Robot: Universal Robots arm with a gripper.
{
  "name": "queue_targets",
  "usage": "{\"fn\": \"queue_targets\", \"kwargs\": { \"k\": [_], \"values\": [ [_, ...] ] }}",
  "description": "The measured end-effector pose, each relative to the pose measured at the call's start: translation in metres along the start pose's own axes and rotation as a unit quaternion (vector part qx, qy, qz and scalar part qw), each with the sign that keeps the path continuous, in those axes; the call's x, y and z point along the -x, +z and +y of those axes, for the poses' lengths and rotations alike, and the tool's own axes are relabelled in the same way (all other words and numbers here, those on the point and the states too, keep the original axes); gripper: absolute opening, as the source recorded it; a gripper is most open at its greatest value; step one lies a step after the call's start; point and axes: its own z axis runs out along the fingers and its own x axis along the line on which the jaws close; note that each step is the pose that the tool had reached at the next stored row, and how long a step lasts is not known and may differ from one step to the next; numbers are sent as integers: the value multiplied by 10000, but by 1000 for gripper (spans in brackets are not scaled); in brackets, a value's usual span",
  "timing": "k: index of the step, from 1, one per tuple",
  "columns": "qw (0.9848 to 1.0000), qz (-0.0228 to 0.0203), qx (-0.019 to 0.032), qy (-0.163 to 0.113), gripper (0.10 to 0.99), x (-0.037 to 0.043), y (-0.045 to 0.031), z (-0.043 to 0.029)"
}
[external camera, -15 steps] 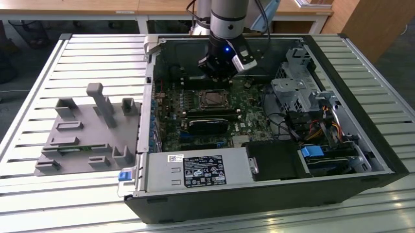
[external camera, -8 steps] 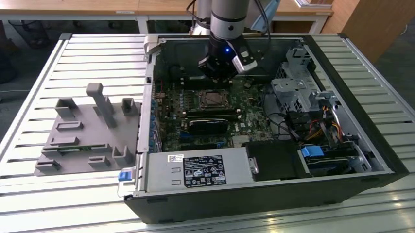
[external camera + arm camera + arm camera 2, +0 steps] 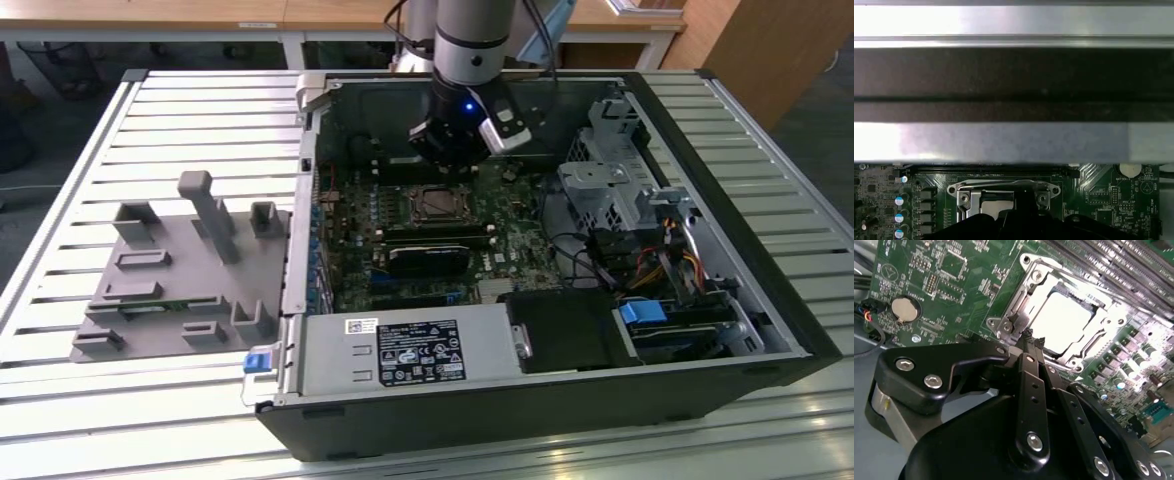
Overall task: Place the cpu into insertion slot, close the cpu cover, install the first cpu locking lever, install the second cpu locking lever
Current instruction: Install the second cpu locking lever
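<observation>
The arm (image 3: 470,40) reaches straight down, its tool (image 3: 1028,342) pointing downward with fingers pressed together.

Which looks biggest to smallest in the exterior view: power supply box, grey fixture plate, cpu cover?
1. grey fixture plate
2. power supply box, somewhat smaller, though it sits nearer the camera, so that's unsure
3. cpu cover, clearly smallest

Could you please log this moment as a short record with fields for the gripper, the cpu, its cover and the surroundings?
gripper: fingers together, holding nothing, tips at the socket's edge
cpu: pale face showing, lying in the insertion slot
cpu cover: down, framing the chip
circuit board: green, with a coin cell
computer case: open, lying on a slatted table
power supply box: grey, at the case's near edge in the exterior view
</observation>
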Motion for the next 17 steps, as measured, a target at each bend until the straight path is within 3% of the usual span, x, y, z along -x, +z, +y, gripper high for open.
{"fn": "queue_targets", "kwargs": {
  "k": [8, 10, 14, 17],
  "values": [
    [10000, 1, -2, 1, 106, 1, -8, -77],
    [10000, 0, 1, 0, 106, 2, -50, -76],
    [10000, 2, 6, 0, 106, 2, -211, -72],
    [10000, 3, 16, 0, 106, 3, -223, -77]
  ]
}}
